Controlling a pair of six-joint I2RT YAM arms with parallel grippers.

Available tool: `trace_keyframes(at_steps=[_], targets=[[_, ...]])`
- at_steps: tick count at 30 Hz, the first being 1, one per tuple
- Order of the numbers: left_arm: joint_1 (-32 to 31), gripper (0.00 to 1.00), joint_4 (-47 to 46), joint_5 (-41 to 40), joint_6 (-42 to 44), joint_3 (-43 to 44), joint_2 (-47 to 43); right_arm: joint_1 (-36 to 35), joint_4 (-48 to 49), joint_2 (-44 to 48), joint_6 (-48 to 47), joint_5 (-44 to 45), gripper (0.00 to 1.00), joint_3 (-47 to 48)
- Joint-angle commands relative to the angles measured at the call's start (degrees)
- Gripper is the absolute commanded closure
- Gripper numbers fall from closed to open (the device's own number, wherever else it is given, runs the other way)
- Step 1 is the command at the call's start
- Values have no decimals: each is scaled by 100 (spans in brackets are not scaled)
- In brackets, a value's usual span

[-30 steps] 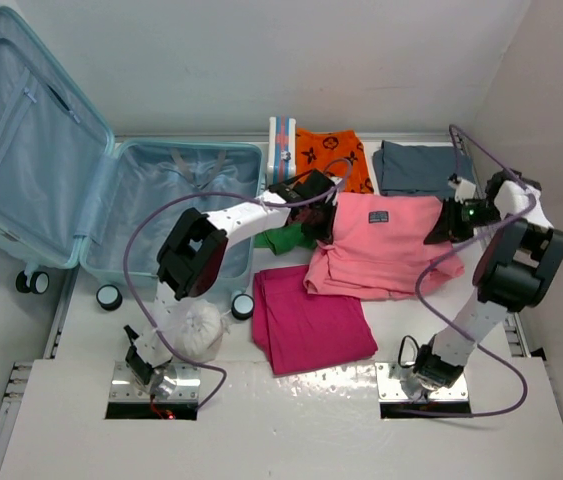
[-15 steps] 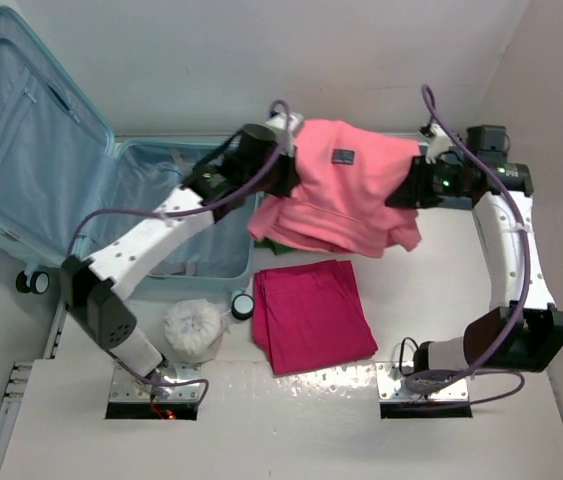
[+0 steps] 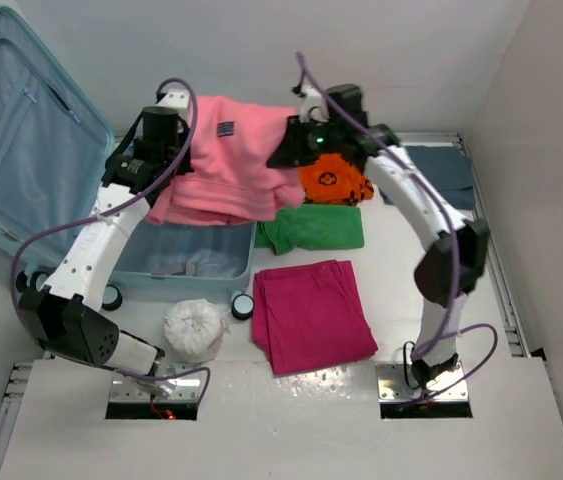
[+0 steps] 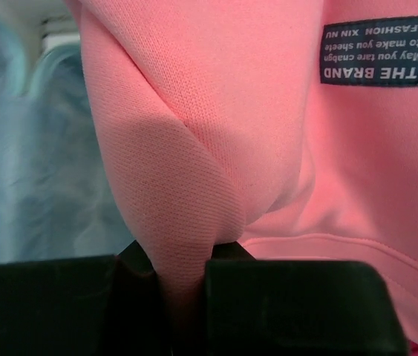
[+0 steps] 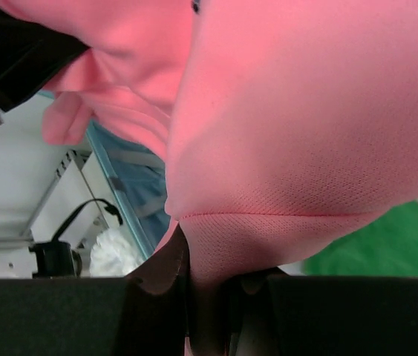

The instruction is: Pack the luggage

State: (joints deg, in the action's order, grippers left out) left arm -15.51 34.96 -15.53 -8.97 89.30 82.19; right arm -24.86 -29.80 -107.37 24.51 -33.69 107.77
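Seen from above, the pink top (image 3: 231, 175) hangs stretched between both arms, over the open luggage (image 3: 21, 140) at the left of the tabletop (image 3: 401, 300). The wrist views show the pinch: the left claw (image 4: 186, 297) and right claw (image 5: 209, 297) are each clamped on a fold of it.

Luggage (image 3: 13, 140): open at the table's (image 3: 401, 270) left, lid leaning back at far left, tray beside it toward the centre.
Sweatshirt (image 3: 231, 170): held aloft over the tray's far edge, pinched at its left by the left gripper (image 4: 186, 274) and at its right by the right gripper (image 5: 209, 289).
Folded cloth (image 3: 311, 315): on the table at near centre, just right of the tray.
Shirt (image 3: 311, 228): behind the folded cloth.
Top (image 3: 333, 182): behind the shirt, touching it, under the right arm.
Folded garment (image 3: 441, 175): far right, beside the top.
Bundle (image 3: 193, 328): before the tray, left of the folded cloth.
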Motion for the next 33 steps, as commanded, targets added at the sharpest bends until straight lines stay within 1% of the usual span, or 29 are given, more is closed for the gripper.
trace_keyframes(at_steps=[1,2,3,6,10,11,15,16,20,21,22,23,24,25,27,28,29,30,31,32,33], targets=[[556,100,-288,-600,431,-263,-309,-466,782,-494,1071,248,100,551],[714,100,-288,-600,484,-333,-257,-650,948,-895,1151,267,100,718],[1012,100,-340,-600,484,-395,-204,-747,924,-1030,1213,362,100,920],[1522,100,-419,-338,598,-588,42,-1020,1038,-1567,1451,529,100,1133],[1927,100,-700,31,721,-729,595,-1187,1143,-2146,1469,768,100,1176],[1929,100,-814,32,721,-782,909,-1205,1152,-2304,1469,881,100,1246],[2183,100,-1412,-82,774,-853,1474,-1240,1529,-2717,1328,1154,100,1098],[2262,100,-1465,-143,774,-853,1762,-1249,1573,-2788,1285,1215,100,1141],[2333,100,-1545,-302,573,-265,2458,-1354,1565,-3210,977,1610,100,1396],[2403,100,-1545,-302,511,-177,2564,-1355,1556,-3255,907,1925,100,1440],[2403,100,-1545,-302,397,-115,2652,-1320,1513,-3333,793,2041,100,1466],[2403,100,-1545,-302,396,-27,2801,-1302,1486,-3343,705,2147,100,1493],[2403,100,-1545,-397,309,-26,2872,-1284,1443,-3360,634,2522,100,1493],[2403,100,-1545,-398,239,43,2933,-1180,1355,-3343,582,2639,100,1458],[2403,100,-1545,-714,186,105,3117,-1118,1293,-3290,493,2946,100,1361],[2403,100,-1475,-776,185,105,3188,-1013,1232,-3273,476,2982,91,1344],[2403,97,-1475,-881,185,158,3250,-977,1144,-3264,467,3026,83,1352],[2403,86,-1396,-882,133,219,3250,-951,1108,-3229,354,3105,76,1344],[2403,81,-1335,-882,133,220,3329,-915,1091,-3185,309,3149,56,1265],[2403,75,-1334,-760,72,220,3330,-915,1056,-3150,265,3141,51,1238],[2403,63,-1334,-680,71,220,3330,-906,1047,-3071,230,3167,45,1212]])
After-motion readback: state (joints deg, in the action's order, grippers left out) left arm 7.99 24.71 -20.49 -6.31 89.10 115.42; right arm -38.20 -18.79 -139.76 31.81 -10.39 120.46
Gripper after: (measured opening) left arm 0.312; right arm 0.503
